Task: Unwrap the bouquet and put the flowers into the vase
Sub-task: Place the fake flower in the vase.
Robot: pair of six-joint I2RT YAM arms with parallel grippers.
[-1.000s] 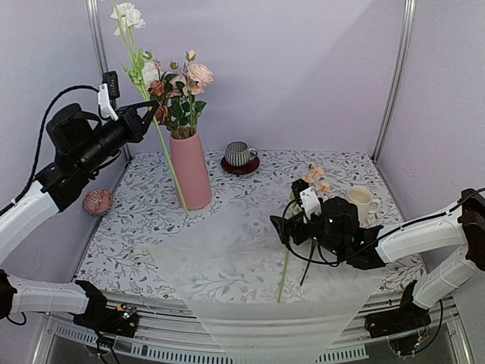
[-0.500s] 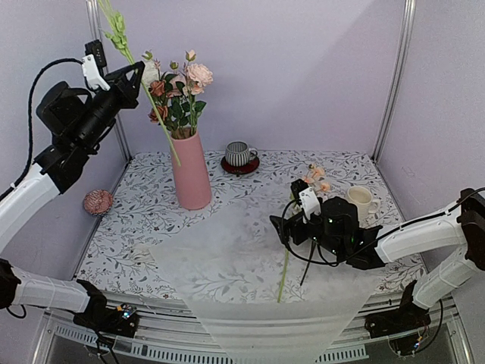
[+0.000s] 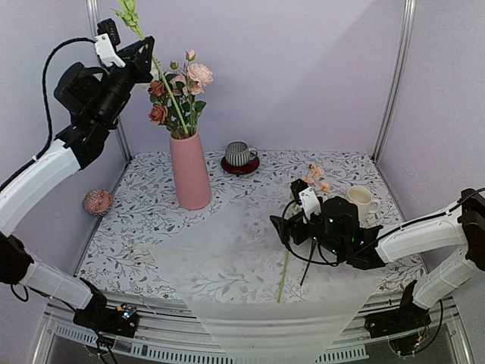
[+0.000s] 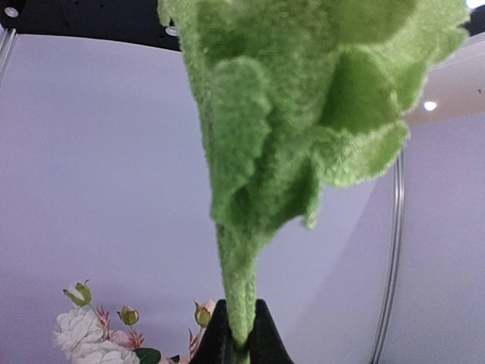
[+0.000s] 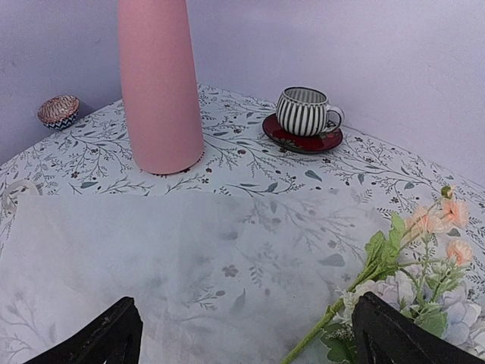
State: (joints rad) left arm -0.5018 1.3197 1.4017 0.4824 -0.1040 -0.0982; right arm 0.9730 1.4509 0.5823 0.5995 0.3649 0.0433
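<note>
Left gripper [image 3: 144, 54] raised high, pinched shut on green-stemmed flower [image 3: 165, 89], stem foot at pink vase [image 3: 189, 171] mouth. Likely light, springy, top-heavy; best gripped mid-stem. Right gripper [image 5: 254, 334] jaws wide, low beside loose flower [image 5: 383, 254] on wrapping paper [image 3: 227, 250].

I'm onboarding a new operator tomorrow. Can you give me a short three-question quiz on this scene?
1. True or false: the left gripper is shut on a green flower stem.
2. The grey striped mug stands on: A) a red saucer; B) a wooden tray; C) a book.
3. Fill in: the open gripper hovering over the flower lying on the wrapping paper is the ____ one.
Key: 1 true; 2 A; 3 right.
</note>
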